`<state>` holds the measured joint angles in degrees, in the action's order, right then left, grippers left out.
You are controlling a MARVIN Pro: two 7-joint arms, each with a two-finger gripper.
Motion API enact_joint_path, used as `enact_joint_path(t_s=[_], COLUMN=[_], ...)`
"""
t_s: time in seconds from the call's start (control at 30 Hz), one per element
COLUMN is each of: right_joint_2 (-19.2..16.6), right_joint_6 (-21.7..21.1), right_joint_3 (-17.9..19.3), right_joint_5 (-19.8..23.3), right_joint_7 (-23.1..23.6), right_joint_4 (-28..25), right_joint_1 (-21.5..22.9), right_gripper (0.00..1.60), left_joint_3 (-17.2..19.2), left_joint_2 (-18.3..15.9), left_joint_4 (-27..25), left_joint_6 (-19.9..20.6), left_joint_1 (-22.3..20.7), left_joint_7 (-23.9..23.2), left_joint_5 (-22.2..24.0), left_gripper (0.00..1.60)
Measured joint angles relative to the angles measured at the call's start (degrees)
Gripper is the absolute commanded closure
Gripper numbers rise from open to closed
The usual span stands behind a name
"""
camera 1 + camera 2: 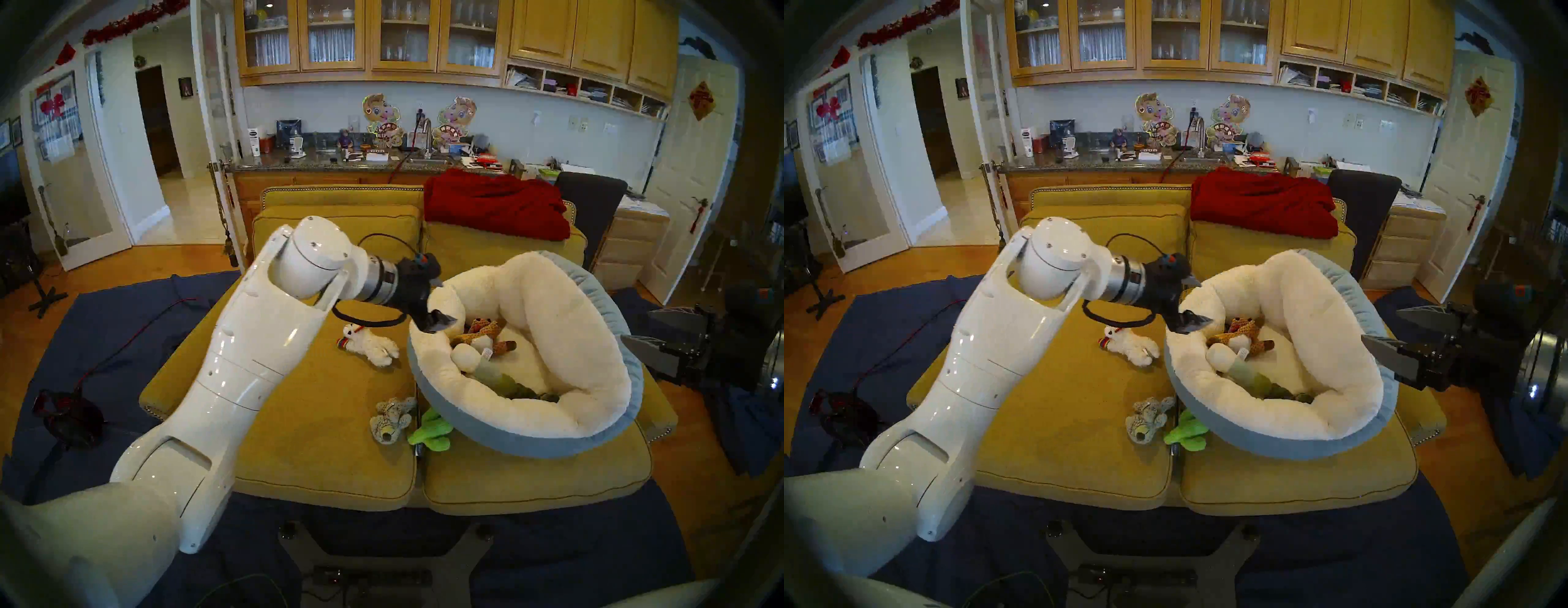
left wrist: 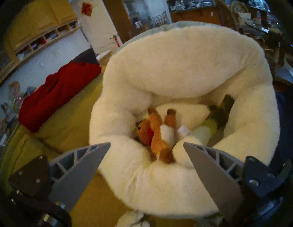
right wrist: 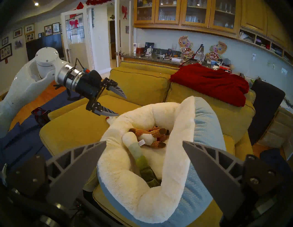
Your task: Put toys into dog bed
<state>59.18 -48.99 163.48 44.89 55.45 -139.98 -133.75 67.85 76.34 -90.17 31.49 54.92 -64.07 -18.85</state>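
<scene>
The dog bed (image 1: 564, 322), cream fleece inside and light blue outside, lies tilted on the sofa's right seat. In it lie the brown knitted animal (image 1: 481, 333) and the white-green leek (image 1: 488, 369). The white lamb (image 1: 371, 339), the grey mottled animal (image 1: 392, 420) and the green cactus (image 1: 430, 433) lie on the seat left of the bed. The cactus is partly under the bed's rim. My left gripper (image 1: 441, 303) is open and empty over the bed's left rim. In the left wrist view (image 2: 147, 143) it faces the brown animal (image 2: 157, 131). My right gripper (image 1: 1386, 327) is open and empty at the bed's right side.
The mustard-yellow sofa cushion (image 1: 318, 446) holds the loose toys. A red blanket (image 1: 496, 204) drapes over the right backrest. A dark chair (image 1: 589, 199) and a cluttered counter (image 1: 339, 163) stand behind the sofa. A dark blue rug (image 1: 106, 339) surrounds it.
</scene>
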Motion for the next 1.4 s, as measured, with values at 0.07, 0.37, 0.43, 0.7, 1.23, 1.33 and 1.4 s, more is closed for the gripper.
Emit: enact_joint_path(t_s=[0.07, 0.37, 0.43, 0.7, 1.23, 1.33, 1.4], right_joint_2=[0.0, 0.0, 0.0, 0.0, 0.0, 0.0, 0.0], right_joint_6=[0.0, 0.0, 0.0, 0.0, 0.0, 0.0, 0.0], right_joint_3=[0.0, 0.0, 0.0, 0.0, 0.0, 0.0, 0.0], right_joint_5=[0.0, 0.0, 0.0, 0.0, 0.0, 0.0, 0.0], right_joint_7=[0.0, 0.0, 0.0, 0.0, 0.0, 0.0, 0.0], right_joint_4=[0.0, 0.0, 0.0, 0.0, 0.0, 0.0, 0.0], right_joint_1=[0.0, 0.0, 0.0, 0.0, 0.0, 0.0, 0.0], right_gripper=[0.0, 0.0, 0.0, 0.0, 0.0, 0.0, 0.0], left_joint_3=[1.1, 4.4, 4.8, 5.2, 4.9, 4.9, 4.9], left_joint_2=[-0.7, -1.9, -2.0, -1.5, 0.6, 1.1, 1.4], left_joint_4=[1.2, 7.3, 8.8, 15.3, 27.3, 29.2, 30.6], left_joint_6=[0.7, 4.6, 5.2, 6.4, 3.1, 2.4, 1.9], left_joint_1=[0.0, -1.1, -1.6, -3.8, -7.0, -7.5, -7.8], left_joint_7=[0.3, 0.6, 0.7, 1.5, 6.7, 7.3, 7.7], left_joint_5=[-0.4, -0.8, -0.7, -0.9, -4.0, -4.4, -4.6], left_gripper=[0.0, 0.0, 0.0, 0.0, 0.0, 0.0, 0.0])
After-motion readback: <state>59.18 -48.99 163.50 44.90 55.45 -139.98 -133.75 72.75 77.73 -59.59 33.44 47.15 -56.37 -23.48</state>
